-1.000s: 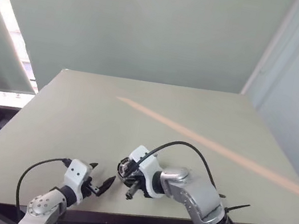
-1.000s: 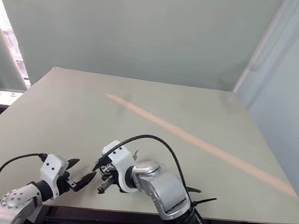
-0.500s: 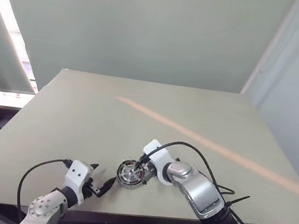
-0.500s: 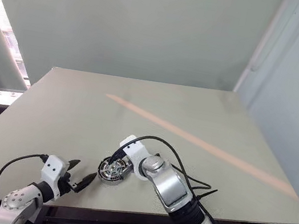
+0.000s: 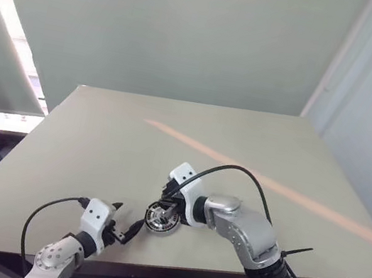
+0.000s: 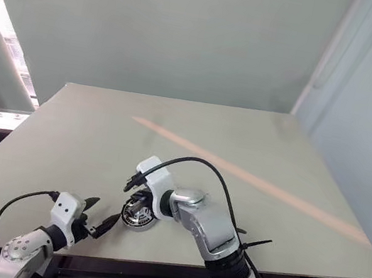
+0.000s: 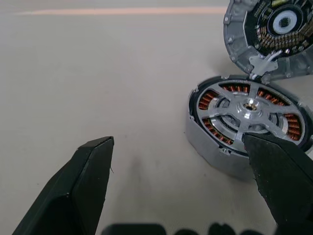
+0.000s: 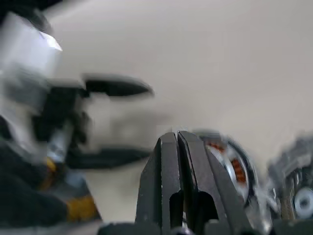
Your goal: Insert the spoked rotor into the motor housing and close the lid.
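Left wrist view: motor housing [image 7: 249,122] beside, perhaps touching, left pincer [image 7: 188,183].

Shiny silver metal spoked rotor [image 7: 250,105] over copper windings of the motor housing [image 7: 215,149]; matt table [image 7: 98,73].

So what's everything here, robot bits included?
table: one, pale grey-green, under everything
stripe: one, orange, diagonal across the table
motor housing: one, dark rim, copper windings, near the front edge
spoked rotor: one, silver, sitting in the housing
lid: one, grey, tilted up open beside the housing
left pincer: one, black, open, low beside the housing
right pincer: one, black, shut, above the housing
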Controlling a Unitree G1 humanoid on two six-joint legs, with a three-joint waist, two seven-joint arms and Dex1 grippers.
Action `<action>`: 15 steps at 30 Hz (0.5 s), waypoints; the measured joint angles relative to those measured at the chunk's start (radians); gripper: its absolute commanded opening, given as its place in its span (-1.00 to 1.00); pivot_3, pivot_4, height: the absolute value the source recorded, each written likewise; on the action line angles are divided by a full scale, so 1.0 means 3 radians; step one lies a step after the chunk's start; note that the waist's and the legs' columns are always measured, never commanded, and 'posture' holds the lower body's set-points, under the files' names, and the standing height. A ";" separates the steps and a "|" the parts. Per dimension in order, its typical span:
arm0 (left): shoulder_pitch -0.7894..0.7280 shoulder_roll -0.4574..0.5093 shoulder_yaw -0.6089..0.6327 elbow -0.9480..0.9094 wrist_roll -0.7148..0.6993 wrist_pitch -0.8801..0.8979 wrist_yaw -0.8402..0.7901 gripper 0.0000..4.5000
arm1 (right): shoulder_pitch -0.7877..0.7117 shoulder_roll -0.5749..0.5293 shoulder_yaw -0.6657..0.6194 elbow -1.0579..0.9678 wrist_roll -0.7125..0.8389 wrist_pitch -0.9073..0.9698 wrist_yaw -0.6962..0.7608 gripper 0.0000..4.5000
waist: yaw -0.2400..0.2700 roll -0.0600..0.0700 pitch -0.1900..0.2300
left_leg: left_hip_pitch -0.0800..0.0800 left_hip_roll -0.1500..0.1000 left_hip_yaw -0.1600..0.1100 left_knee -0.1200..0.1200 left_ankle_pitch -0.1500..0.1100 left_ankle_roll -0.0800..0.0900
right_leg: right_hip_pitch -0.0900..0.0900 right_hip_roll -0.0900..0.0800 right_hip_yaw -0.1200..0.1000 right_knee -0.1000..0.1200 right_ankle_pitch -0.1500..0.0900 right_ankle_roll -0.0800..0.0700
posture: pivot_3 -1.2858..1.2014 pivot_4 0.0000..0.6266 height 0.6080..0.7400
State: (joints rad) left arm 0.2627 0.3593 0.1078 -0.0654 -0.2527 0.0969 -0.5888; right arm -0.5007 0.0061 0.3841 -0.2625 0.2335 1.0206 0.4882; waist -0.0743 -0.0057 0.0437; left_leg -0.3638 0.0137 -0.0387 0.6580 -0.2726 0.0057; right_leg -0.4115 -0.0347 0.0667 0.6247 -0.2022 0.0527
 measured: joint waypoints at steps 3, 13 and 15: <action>0.0108 0.0002 0.0108 0.0003 -0.0154 -0.0083 -0.0159 1.00 | -0.0079 -0.0158 -0.0129 -0.0015 -0.0074 -0.0264 -0.0092 -0.96 | -0.0001 0.0003 0.0002 | 0.0000 0.0000 0.0002 0.0001 0.0000 -0.0001 | -0.0002 -0.0002 0.0000 -0.0002 0.0000 -0.0001 | 0.03 -1.00 1.00; 0.0388 0.0049 0.0234 0.0004 -0.0334 -0.0151 -0.0390 1.00 | -0.0124 -0.0601 -0.0290 0.0299 -0.0478 -0.0883 -0.0342 -0.96 | -0.0003 0.0002 0.0001 | -0.0002 -0.0002 0.0007 -0.0010 0.0000 0.0000 | -0.0005 -0.0003 0.0004 -0.0003 -0.0002 -0.0003 | 0.03 -1.00 1.00; 0.0393 0.0054 0.0231 0.0004 -0.0326 -0.0160 -0.0392 1.00 | -0.0111 -0.0632 -0.0260 0.0388 -0.0545 -0.0972 -0.0361 -0.96 | -0.0003 0.0002 0.0002 | -0.0002 -0.0002 0.0007 -0.0010 0.0000 0.0000 | -0.0005 -0.0002 0.0003 -0.0003 -0.0002 -0.0003 | 0.03 -1.00 1.00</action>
State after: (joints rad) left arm 0.3805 0.3755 0.1770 -0.0643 -0.3506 0.0488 -0.7064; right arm -0.5339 -0.1834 0.3059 -0.1461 0.0701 0.7291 0.3800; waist -0.0751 -0.0052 0.0442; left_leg -0.3643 0.0132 -0.0367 0.6551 -0.2725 0.0059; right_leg -0.4129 -0.0355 0.0677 0.6238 -0.2028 0.0516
